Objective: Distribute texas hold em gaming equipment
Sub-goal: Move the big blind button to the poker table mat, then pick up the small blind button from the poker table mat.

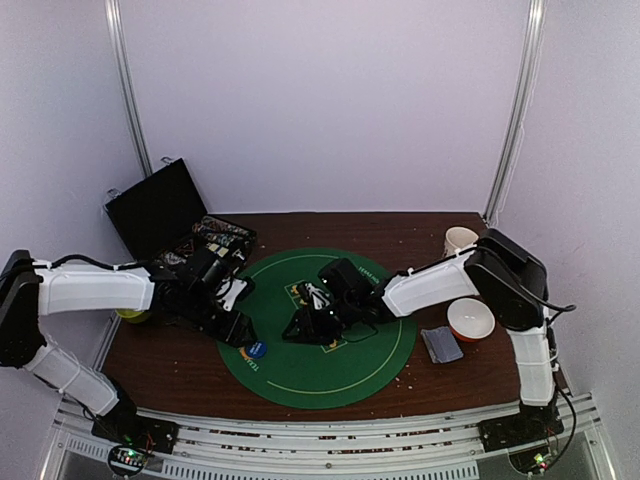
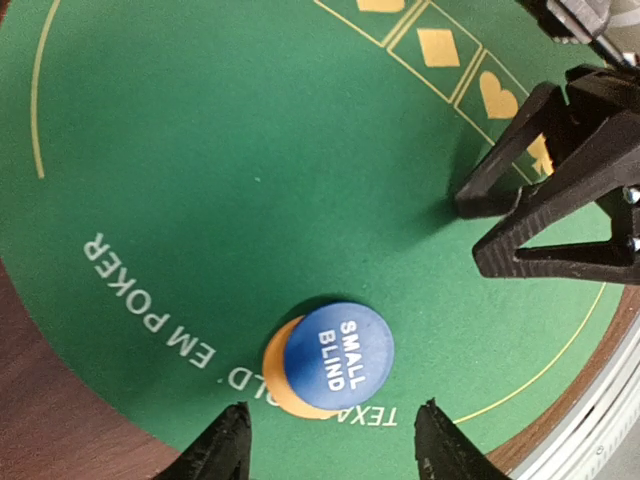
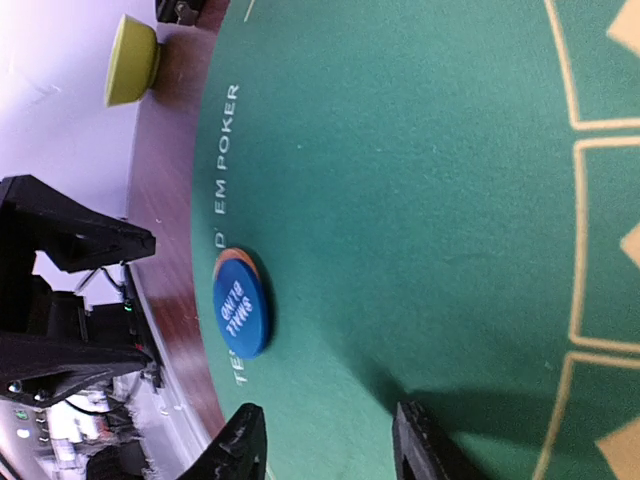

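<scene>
Plainly the left gripper (image 2: 335,447) is the nearer one. The round blue plastic "SMALL BLIND" disc (image 2: 338,360) lies flat just ahead of its fingertips, in line with the gap between them. The right gripper (image 3: 328,446) stands further off, toward the middle of the round green felt poker mat (image 2: 200,150), with the disc ahead and off to one side of its gap. Both sets of jaws are partly open and hold nothing. The blue disc rests on a round orange disc (image 2: 280,385) that peeks out on one side. The pair sits on the mat toward the counter's near edge, left of centre. Being round, the disc has no long axis. I judge a straight descent by the left arm would straddle it, though so thin a piece may slip.
</scene>
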Available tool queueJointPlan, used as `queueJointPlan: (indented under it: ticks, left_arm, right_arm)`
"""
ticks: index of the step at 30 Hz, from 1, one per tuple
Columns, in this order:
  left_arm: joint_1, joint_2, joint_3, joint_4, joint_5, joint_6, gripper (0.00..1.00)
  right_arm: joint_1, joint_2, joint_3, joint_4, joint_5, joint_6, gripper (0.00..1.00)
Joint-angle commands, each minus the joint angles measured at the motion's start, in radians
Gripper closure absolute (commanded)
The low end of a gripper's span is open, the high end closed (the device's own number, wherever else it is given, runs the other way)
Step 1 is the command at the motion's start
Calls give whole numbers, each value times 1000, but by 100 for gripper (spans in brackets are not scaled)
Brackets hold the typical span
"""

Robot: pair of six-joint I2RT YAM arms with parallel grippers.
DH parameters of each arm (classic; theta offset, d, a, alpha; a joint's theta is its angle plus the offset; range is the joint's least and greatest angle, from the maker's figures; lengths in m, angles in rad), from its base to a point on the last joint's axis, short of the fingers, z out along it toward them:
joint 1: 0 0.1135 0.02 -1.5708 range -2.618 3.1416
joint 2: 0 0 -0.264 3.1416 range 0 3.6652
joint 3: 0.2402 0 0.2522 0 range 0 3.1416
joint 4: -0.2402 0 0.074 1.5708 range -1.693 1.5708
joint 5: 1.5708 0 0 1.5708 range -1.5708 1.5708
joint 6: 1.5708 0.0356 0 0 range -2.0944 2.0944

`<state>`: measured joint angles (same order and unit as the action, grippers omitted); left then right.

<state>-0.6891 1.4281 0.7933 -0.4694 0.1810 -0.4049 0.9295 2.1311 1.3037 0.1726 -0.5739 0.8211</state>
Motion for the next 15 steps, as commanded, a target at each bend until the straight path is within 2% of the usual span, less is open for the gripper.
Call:
queueJointPlan:
  ticks: [1,5,15]
  left_arm:
    - [49,-33,-75,14,41,-13,45]
    - [79,-10,-117,64,28,-3,54]
    - [87,33,-188,192,63,-15,57]
  right_arm:
    - [31,61,61,87,-64,94,54]
    - [42,127,77,156,-86,153,55]
    - [54,235,95,248,-125,231,62]
